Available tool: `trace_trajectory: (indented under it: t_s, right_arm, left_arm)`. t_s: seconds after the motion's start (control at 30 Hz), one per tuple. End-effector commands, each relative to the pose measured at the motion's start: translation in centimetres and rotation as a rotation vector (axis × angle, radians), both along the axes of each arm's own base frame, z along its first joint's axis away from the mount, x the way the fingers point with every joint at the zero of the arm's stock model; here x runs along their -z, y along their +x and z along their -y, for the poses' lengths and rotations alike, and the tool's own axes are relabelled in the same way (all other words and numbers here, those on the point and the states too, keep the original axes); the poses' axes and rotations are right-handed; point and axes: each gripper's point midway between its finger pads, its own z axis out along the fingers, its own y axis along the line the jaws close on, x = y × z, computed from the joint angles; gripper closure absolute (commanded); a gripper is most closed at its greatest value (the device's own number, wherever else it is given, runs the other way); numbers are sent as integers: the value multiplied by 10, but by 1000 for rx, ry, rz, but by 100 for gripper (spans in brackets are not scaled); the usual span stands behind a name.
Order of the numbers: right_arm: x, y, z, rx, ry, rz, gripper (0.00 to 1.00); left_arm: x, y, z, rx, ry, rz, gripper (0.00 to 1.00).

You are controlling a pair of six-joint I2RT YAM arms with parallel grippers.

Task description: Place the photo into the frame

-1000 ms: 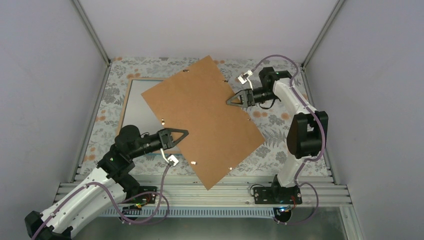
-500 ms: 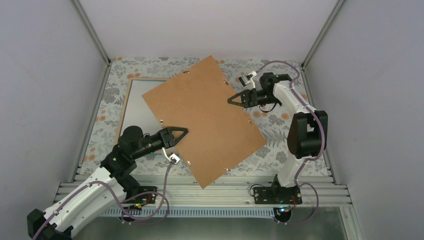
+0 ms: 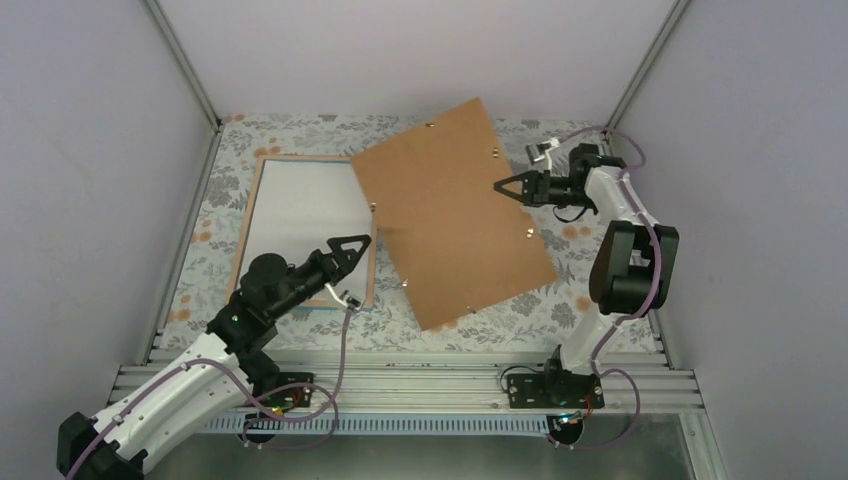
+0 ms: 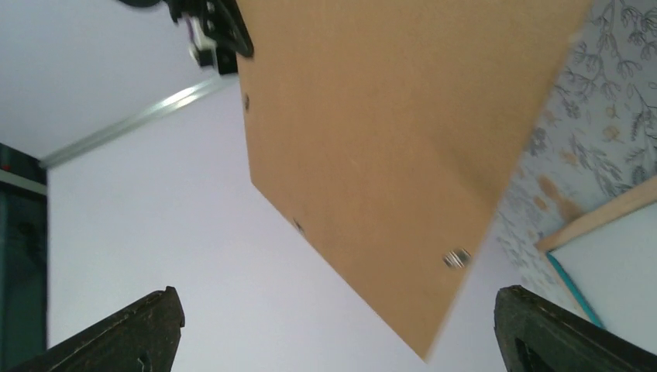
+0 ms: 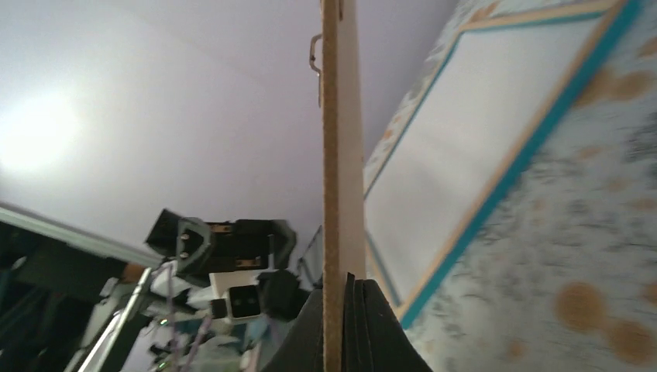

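The frame [image 3: 246, 236] lies flat at the table's left, wood-coloured edge and teal border [image 5: 529, 149] around a white inside; its corner [image 4: 595, 225] shows in the left wrist view. A plain brown backing board [image 3: 455, 215] is tilted up over the middle, seen edge-on [image 5: 342, 155] in the right wrist view. My right gripper [image 3: 501, 185] [image 5: 345, 288] is shut on the board's right edge. My left gripper [image 3: 355, 243] [image 4: 337, 310] hovers open and empty over the frame's lower right corner, apart from the board [image 4: 387, 132]. The photo is out of view.
A floral cloth [image 3: 560, 250] covers the table. Grey enclosure walls stand on the left, back and right, and a metal rail [image 3: 400, 385] runs along the near edge. Small metal tabs [image 4: 457, 258] stick out of the board.
My left gripper opened, released the board and drew back. My right gripper shut on the board's right edge and pulled it right, uncovering most of the frame.
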Motion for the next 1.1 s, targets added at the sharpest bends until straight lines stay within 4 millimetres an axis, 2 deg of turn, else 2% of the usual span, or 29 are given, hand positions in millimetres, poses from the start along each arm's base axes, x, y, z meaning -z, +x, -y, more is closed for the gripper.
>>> trace_trajectory:
  t_s: [0.0,0.13,0.23,0.27,0.3,0.37,0.4,0.5,0.57,0.67,0.8,0.93,1.07]
  right_arm:
    - [-24,16,30,67,176,30,96]
    - [-15,26,49,117,163,0,96]
    - [-2,32,53,127,95,-63,96]
    - [4,34,54,136,64,-89,96]
    - [7,36,55,155,36,-116,96]
    - [8,39,58,213,-7,-100,96]
    - [1,36,58,234,-13,-70,96]
    - [-1,38,56,229,-9,-65,96]
    - [3,40,56,223,-11,-77,96]
    - [2,40,56,233,-13,-70,96]
    - [-4,41,57,261,-17,-59,96]
    - [-10,41,58,284,-15,-56,96]
    - [-15,42,58,300,-15,-49,96]
  left_arm:
    - [7,23,-17,-168,-64,-108,0]
    - [3,50,-27,-341,-188,-267,0]
    - [-8,81,-35,-518,-352,-454,0]
    - [-5,93,-35,-574,-381,-523,0]
    - [-19,105,-36,-614,-447,-565,0]
    - [-20,127,-45,-713,-554,-692,0]
    - [-38,140,-51,-748,-649,-744,0]
    - [-35,169,-85,-892,-830,-993,0]
    - [-33,182,-109,-935,-966,-1137,0]
    - [-13,186,-133,-984,-1096,-1326,0]
    - [18,183,-162,-1059,-1280,-1513,0]
    - [45,180,-221,-1159,-1505,-1589,0]
    - [76,173,-273,-1269,-1629,-1625,0]
